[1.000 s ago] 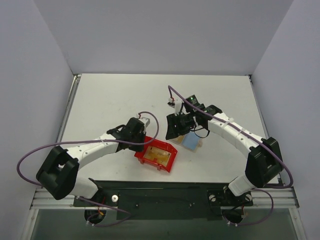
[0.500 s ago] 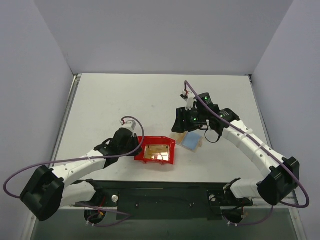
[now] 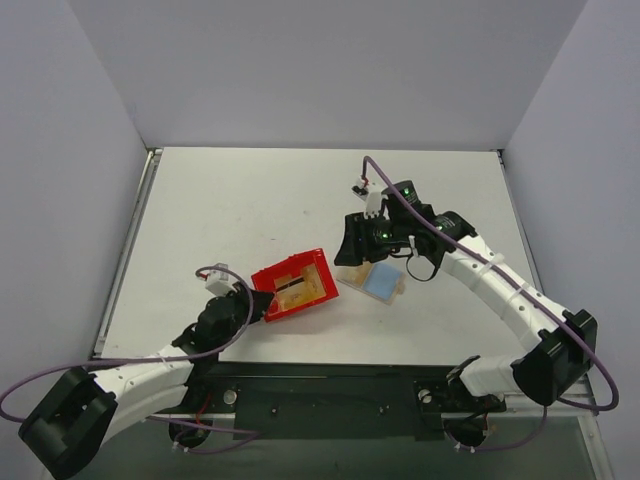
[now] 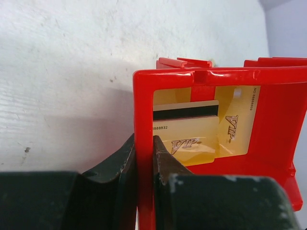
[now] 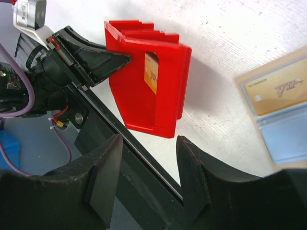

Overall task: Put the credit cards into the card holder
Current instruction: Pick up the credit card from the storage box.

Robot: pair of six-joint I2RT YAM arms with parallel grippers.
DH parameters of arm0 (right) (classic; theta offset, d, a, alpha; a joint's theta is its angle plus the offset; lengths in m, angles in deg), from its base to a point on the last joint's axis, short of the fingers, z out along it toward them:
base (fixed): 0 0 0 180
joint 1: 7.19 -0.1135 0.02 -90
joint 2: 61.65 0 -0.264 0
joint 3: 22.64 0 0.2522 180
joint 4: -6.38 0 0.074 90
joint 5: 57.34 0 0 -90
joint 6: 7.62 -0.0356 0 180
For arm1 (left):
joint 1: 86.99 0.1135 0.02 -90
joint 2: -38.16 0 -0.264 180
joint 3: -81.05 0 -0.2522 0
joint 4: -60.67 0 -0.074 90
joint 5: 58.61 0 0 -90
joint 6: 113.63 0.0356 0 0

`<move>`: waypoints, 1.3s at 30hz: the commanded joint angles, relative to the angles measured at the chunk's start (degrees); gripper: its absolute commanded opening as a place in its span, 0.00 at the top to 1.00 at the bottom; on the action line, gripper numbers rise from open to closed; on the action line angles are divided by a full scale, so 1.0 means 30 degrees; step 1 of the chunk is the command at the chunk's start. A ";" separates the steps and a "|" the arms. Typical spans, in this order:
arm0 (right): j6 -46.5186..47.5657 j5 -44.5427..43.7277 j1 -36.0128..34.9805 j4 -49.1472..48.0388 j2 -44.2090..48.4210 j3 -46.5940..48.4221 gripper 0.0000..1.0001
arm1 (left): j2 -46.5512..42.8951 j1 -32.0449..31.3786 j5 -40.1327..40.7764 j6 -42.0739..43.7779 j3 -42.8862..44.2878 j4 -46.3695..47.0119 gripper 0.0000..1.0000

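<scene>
Left gripper clamped on red bin wall; credit cards inside. Right gripper released, empty, near card holder.

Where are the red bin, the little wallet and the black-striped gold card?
red bin [image 3: 263, 282]: overhead view, left wall.
wallet [image 3: 383, 285]: overhead view, blue lining.
credit card [image 4: 187, 139]: left wrist view, gold face.

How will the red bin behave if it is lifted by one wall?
The red bin is probably stiff: its wall shows no bend between the clamped fingers of the left gripper. Thin plastic suggests it is light. The glossy credit cards lie loose inside, so tilting may slide them.
</scene>
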State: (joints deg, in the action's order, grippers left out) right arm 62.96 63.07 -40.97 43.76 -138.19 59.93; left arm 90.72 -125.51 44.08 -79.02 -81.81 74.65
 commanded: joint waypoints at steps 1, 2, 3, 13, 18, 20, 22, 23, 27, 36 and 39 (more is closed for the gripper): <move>0.0349 -0.0496 -0.0924 0.0797 -0.0737 0.1639 0.56 | -0.1811 -0.0167 0.2827 -0.1166 -0.1125 0.6393 1.00; 0.0640 -0.0615 -0.1305 0.0974 -0.0826 0.2047 0.56 | -0.2018 -0.0225 0.3005 -0.0989 -0.1126 0.6395 1.00; 0.0817 -0.1023 -0.1540 0.1266 -0.1059 0.2312 0.56 | -0.2484 -0.0225 0.3297 -0.0611 -0.1126 0.6337 1.00; 0.3192 -0.5915 -0.5819 0.0601 -0.2438 0.3577 0.56 | -0.3602 -0.0401 0.4500 0.0711 -0.0833 0.3731 1.00; 0.2987 -0.6241 -0.6318 -0.2709 -0.3081 0.2199 0.56 | -0.3573 -0.1073 0.5670 0.0857 0.0102 0.1772 1.00; 0.3104 -0.6997 -0.6522 -0.3531 -0.3577 0.1906 0.56 | -0.3515 -0.1483 0.6284 0.0975 0.0513 0.1010 1.00; 0.3338 -0.7586 -0.6698 -0.4002 -0.4221 0.2050 0.56 | -0.3427 -0.1893 0.6899 0.0975 0.0982 0.0187 1.00; 0.3484 -0.7763 -0.6786 -0.4150 -0.4429 0.2109 0.56 | -0.3398 -0.2040 0.7077 0.0946 0.1129 -0.0193 1.00; 0.3631 -0.7911 -0.7079 -0.4444 -0.5776 0.2695 0.56 | -0.3368 -0.3035 0.8132 0.1063 0.1364 -0.0663 1.00; 0.3661 -1.0075 -0.7753 -0.4708 -0.7184 0.2667 0.56 | -0.3661 -0.4297 1.0095 0.1181 0.2008 -0.1924 1.00; 0.3544 -1.1394 -0.7988 -0.5174 -0.7447 0.2346 0.56 | -0.3749 -0.4532 1.0768 0.0744 0.2447 -0.3032 1.00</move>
State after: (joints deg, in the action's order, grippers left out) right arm 73.34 35.77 -63.98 30.58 -159.96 66.45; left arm 80.84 -138.19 71.83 -75.29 -79.58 65.65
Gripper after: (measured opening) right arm 0.436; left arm 0.213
